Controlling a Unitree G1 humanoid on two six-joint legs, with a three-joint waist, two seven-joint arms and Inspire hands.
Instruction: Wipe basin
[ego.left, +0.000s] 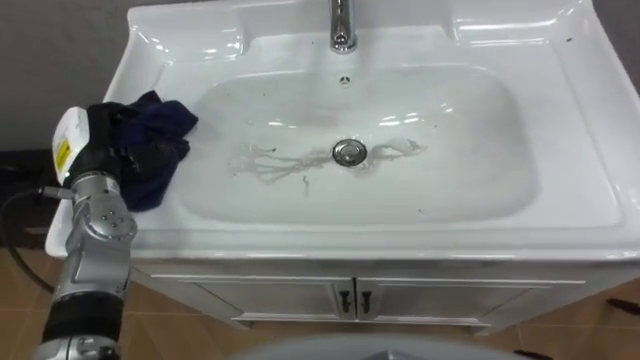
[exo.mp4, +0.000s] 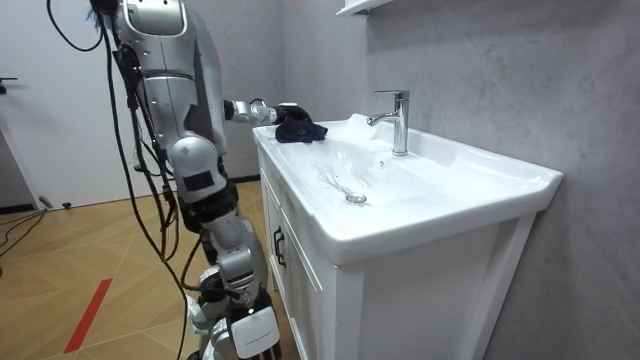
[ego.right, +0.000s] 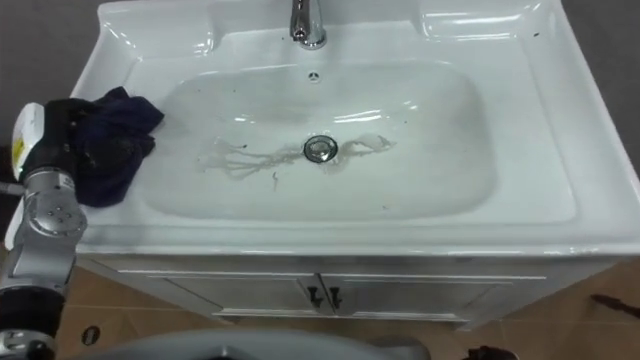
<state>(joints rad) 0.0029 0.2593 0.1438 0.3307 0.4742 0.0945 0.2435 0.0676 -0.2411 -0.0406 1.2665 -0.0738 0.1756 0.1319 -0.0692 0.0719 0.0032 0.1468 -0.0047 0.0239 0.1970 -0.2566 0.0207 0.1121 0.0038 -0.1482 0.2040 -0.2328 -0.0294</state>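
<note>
A dark navy cloth (ego.left: 160, 140) lies bunched on the left rim of the white basin (ego.left: 590, 150), partly hanging over the bowl's left slope. My left hand (ego.left: 100, 132) comes in from the lower left and is shut on the cloth, its dark fingers buried in the folds. In the room view the same hand (exo.mp4: 283, 109) reaches over the basin's corner with the cloth (exo.mp4: 303, 130) under it. Thin streaks of water and dirt (ego.left: 270, 165) lie in the bowl left of the drain (ego.left: 349, 152).
A chrome tap (ego.left: 343, 25) stands at the back middle of the basin. A white cabinet with two small door handles (ego.left: 353, 300) is below. A grey wall (exo.mp4: 500, 70) rises behind. I stand on the wooden floor at the basin's front.
</note>
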